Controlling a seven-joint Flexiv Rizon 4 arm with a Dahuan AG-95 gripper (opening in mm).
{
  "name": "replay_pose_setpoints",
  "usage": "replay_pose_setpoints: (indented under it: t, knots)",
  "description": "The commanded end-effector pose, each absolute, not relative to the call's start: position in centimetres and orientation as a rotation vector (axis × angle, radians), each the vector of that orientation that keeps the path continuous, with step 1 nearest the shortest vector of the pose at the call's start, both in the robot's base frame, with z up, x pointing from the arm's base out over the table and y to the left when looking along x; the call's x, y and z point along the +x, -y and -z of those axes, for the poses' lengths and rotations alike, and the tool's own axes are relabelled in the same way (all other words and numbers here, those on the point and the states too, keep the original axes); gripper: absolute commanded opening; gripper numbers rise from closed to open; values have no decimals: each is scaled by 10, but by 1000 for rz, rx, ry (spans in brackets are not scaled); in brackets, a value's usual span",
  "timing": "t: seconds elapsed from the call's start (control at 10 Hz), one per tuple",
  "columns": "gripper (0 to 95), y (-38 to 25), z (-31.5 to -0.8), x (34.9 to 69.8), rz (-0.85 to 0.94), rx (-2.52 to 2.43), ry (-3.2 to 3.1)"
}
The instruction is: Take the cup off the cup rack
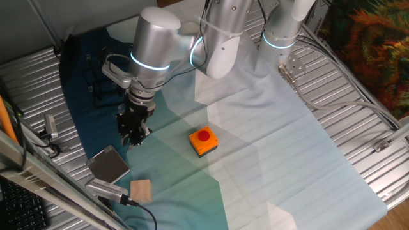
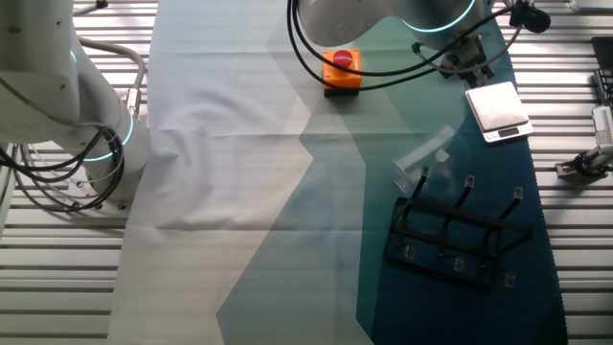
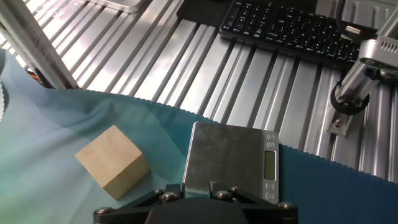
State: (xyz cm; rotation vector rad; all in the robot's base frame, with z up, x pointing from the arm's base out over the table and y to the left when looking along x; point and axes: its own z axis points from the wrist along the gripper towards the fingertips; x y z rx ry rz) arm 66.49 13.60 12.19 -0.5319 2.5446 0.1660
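The cup (image 2: 427,157) is a clear tumbler. It sits tilted over a corner peg of the black wire cup rack (image 2: 456,236) on the dark blue cloth in the other fixed view. In one fixed view the arm hides most of the rack, and I cannot make out the cup there. My gripper (image 1: 133,133) hangs low over the cloth beside the grey scale (image 1: 108,164), well away from the rack. It also shows in the other fixed view (image 2: 471,63). In the hand view the gripper (image 3: 196,186) is empty, its jaws a small gap apart.
An orange box with a red button (image 1: 203,141) stands mid-table. A wooden cube (image 3: 115,160) lies next to the scale (image 3: 230,158). A keyboard (image 3: 286,28) and a clamp lie on the ribbed metal beyond the cloth edge. A second arm's base (image 2: 57,96) stands at the far side.
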Motion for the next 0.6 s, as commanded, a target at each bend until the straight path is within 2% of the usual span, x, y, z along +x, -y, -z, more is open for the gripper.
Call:
replay_pose_setpoints:
  t: [0.1, 0.6]
  knots:
    - [190, -134, -120, 663, -154, -546, -2548]
    - [190, -121, -106, 663, -5, -787, -2544]
